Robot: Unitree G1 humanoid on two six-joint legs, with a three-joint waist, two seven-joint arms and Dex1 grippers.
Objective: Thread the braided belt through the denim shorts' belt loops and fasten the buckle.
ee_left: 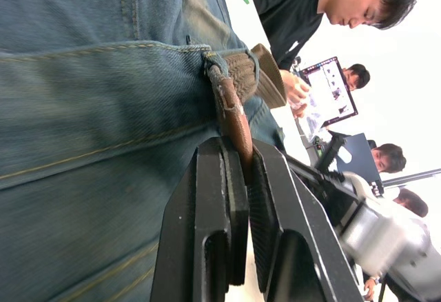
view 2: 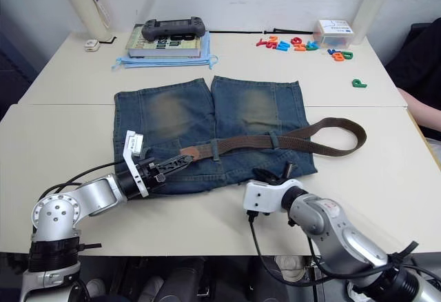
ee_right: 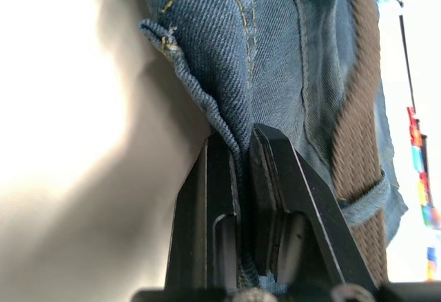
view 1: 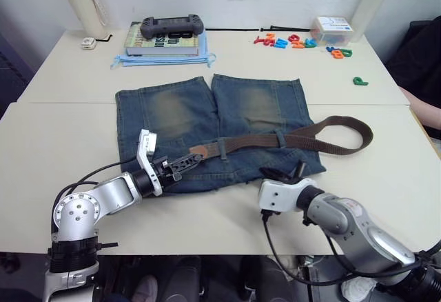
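Both grippers are clamping something at the near edge of the table [view 1: 62, 129]. Left gripper [view 1: 180, 165] is pinching the tan tip [ee_left: 234, 119] of the braided belt [view 1: 303, 136], while the right gripper [ee_right: 241, 152] is squeezing the waistband hem of the denim shorts [view 1: 207, 116]. Farther along, the belt is running through 2 belt loops [view 1: 280, 138], then curling off the shorts' right side. Beyond are lying a book [view 1: 165, 41] and toy letters [view 1: 296, 41].

At the far edge of the tabletop [view 1: 62, 143] you have a bottle [view 1: 81, 2] at the left, a controller [view 1: 172, 25] lying on a book [view 1: 165, 42], and coloured letters [view 1: 289, 41] beside a small box [view 1: 331, 29]. One green letter [view 1: 360, 81] sits apart. People [ee_left: 324, 5] sit nearby at laptops.
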